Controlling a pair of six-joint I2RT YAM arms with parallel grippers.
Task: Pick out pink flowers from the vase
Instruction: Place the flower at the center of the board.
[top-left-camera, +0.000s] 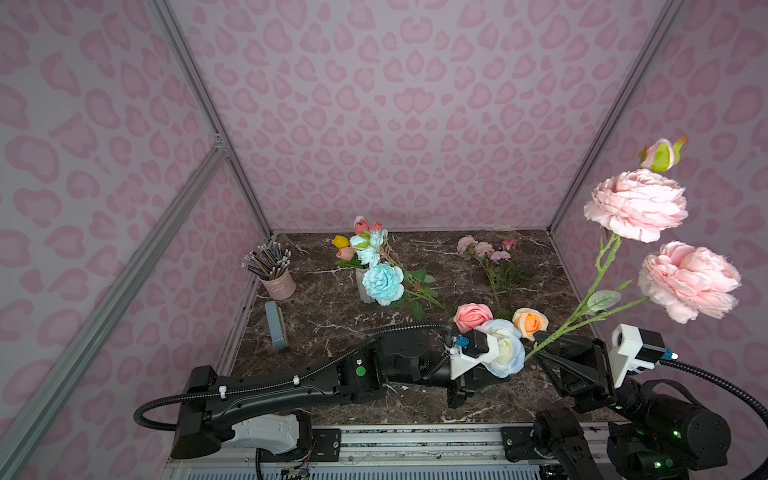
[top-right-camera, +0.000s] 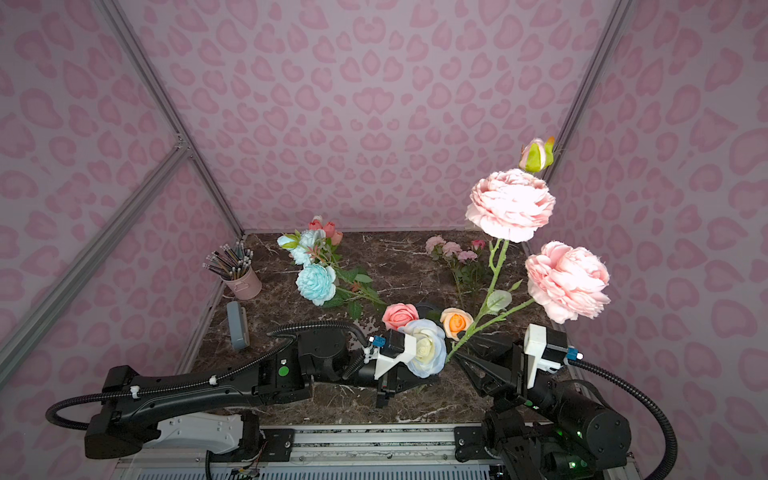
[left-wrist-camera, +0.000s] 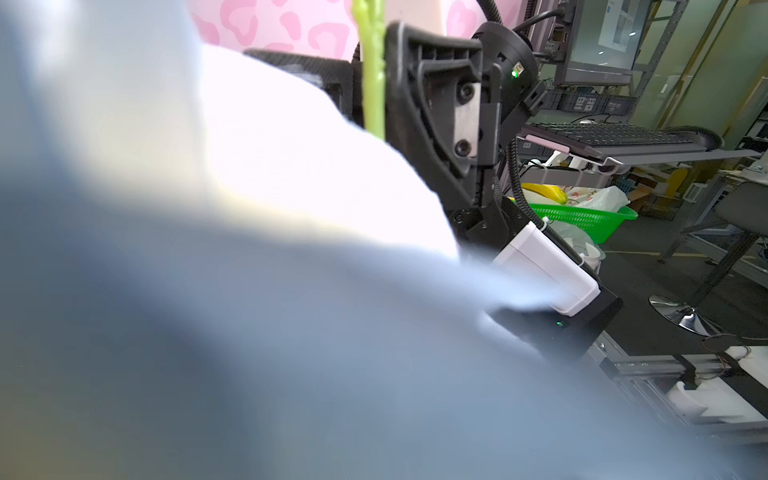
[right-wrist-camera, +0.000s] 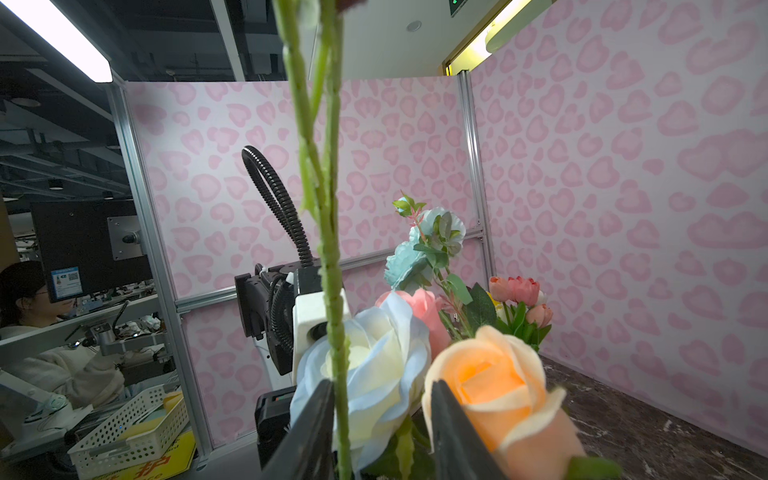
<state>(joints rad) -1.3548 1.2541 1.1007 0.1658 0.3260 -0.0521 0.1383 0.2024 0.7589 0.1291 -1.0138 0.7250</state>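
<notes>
Up front — right end effector (right-wrist-camera: 382, 390) part-open | peony stem (right-wrist-camera: 331, 270) touching one finger

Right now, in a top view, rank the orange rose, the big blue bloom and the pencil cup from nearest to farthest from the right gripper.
1. Orange rose, just beside the right gripper.
2. Big blue bloom, mid-table, farther back.
3. Pencil cup, against the left wall.

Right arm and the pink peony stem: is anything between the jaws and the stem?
Nothing visible. The peony stem already runs between the jaws of the right gripper, against one of them. A white rose and an orange rose crowd close beyond the tips.
</notes>
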